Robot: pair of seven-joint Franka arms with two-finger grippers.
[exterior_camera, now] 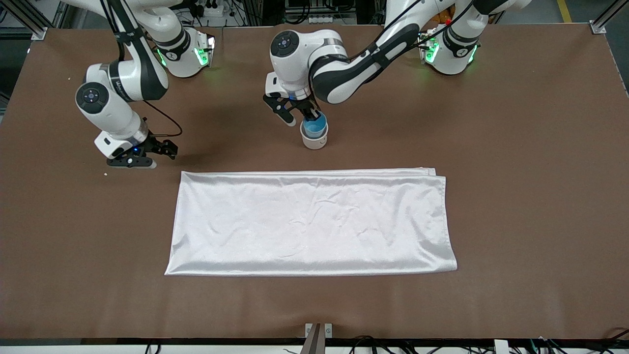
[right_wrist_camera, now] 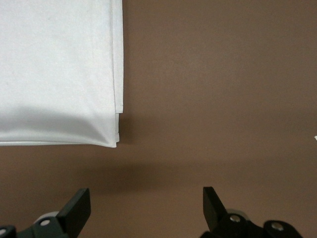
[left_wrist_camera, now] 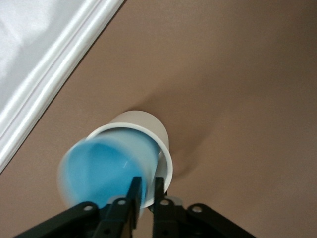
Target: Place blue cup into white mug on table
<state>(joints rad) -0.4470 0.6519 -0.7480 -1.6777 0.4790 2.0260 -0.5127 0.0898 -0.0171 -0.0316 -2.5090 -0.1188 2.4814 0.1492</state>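
The white mug (exterior_camera: 315,142) stands on the brown table (exterior_camera: 516,147), between the robots' bases and the white cloth. Its handle is hidden. The blue cup (exterior_camera: 314,126) sits tilted in the mug's mouth, its rim above the mug's rim. My left gripper (exterior_camera: 308,116) is letting go of the cup's wall, one finger inside and one outside. In the left wrist view the blue cup (left_wrist_camera: 104,173) leans in the white mug (left_wrist_camera: 148,126), being released by the left gripper (left_wrist_camera: 147,191). My right gripper (exterior_camera: 156,156) is open and empty, low over the table toward the right arm's end, and is moving.
A shiny white cloth (exterior_camera: 314,221) lies flat on the table, nearer to the front camera than the mug. Its folded corner shows in the right wrist view (right_wrist_camera: 59,74), and its edge shows in the left wrist view (left_wrist_camera: 44,64).
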